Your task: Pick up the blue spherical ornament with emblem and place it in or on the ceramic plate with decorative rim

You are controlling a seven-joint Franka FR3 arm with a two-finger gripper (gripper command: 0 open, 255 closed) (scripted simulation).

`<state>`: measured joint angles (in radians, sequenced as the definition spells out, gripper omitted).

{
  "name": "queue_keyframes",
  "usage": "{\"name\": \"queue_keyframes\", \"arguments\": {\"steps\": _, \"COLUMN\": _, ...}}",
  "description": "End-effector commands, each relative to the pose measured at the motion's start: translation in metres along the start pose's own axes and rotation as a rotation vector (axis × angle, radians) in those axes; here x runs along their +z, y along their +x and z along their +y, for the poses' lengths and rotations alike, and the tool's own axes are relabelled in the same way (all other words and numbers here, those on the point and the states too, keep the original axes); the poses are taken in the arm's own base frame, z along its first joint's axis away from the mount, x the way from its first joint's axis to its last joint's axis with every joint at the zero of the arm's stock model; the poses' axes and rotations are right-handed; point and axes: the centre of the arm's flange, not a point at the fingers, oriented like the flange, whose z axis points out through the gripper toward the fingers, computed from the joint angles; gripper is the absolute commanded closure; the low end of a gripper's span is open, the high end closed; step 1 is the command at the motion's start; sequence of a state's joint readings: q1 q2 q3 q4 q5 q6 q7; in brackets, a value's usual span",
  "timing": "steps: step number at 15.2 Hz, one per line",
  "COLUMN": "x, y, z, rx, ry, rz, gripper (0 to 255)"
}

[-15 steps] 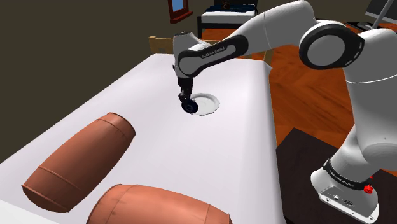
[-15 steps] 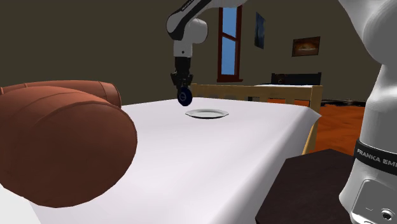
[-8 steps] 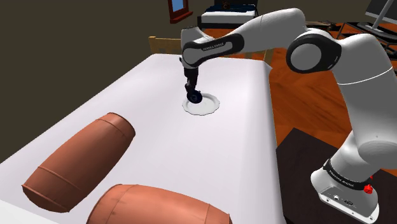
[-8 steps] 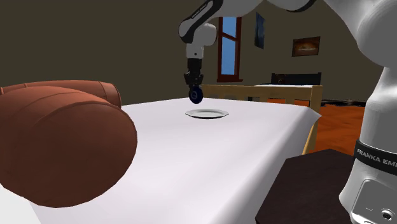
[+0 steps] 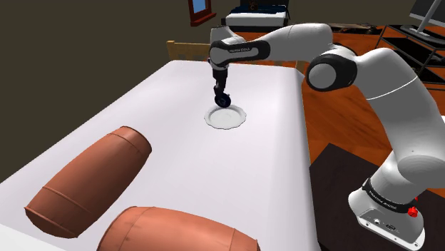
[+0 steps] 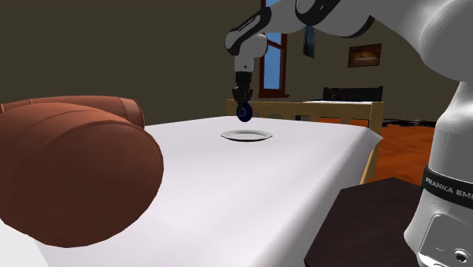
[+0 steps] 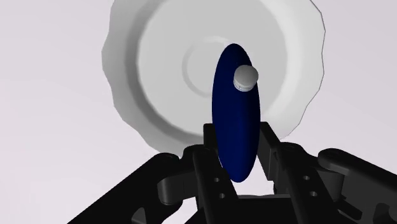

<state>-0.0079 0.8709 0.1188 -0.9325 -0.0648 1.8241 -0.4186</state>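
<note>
pincer (image 5: 223, 95): clamped on the flattened dark blue ornament (image 7: 235, 146), one finger on each face
ornament: in the air over the plate (image 5: 211, 118), not touching
plate: white, scalloped rim, on the bed (image 5: 142, 107) near its wooden-framed end

White-covered surface (image 5: 142, 121), bed by look of it, spans centre of shoulder view. Two reddish-brown barrel-shaped bolsters lie on it: one (image 5: 89, 182) at 8 o'clock, other (image 5: 178, 232) at 6 o'clock.

Second exterior view:
- wooden frame (image 6: 333, 114) at 3 o'clock
- wood floor (image 6: 402, 152) beyond it, same bearing
- window (image 6: 274, 68) at 12 o'clock
- framed picture (image 6: 364, 54) at 2 o'clock, on dark wall
</note>
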Motion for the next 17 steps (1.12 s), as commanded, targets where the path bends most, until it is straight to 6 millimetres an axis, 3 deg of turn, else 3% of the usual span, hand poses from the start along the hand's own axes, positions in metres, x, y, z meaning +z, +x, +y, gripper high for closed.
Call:
{"name": "queue_keyframes", "arguments": {"steps": 1, "x": 0.01, "y": 0.001, "z": 0.003, "rx": -0.001, "ry": 0.0, "rz": 0.0, "gripper": 255}}
{"name": "queue_keyframes", "arguments": {"steps": 13, "x": 0.075, "y": -0.002, "z": 0.004, "rx": -0.001, "ry": 0.0, "rz": 0.0, "gripper": 255}}
{"name": "queue_keyframes", "arguments": {"steps": 17, "x": 0.075, "y": -0.002, "z": 0.004, "rx": -0.001, "ry": 0.0, "rz": 0.0, "gripper": 255}}
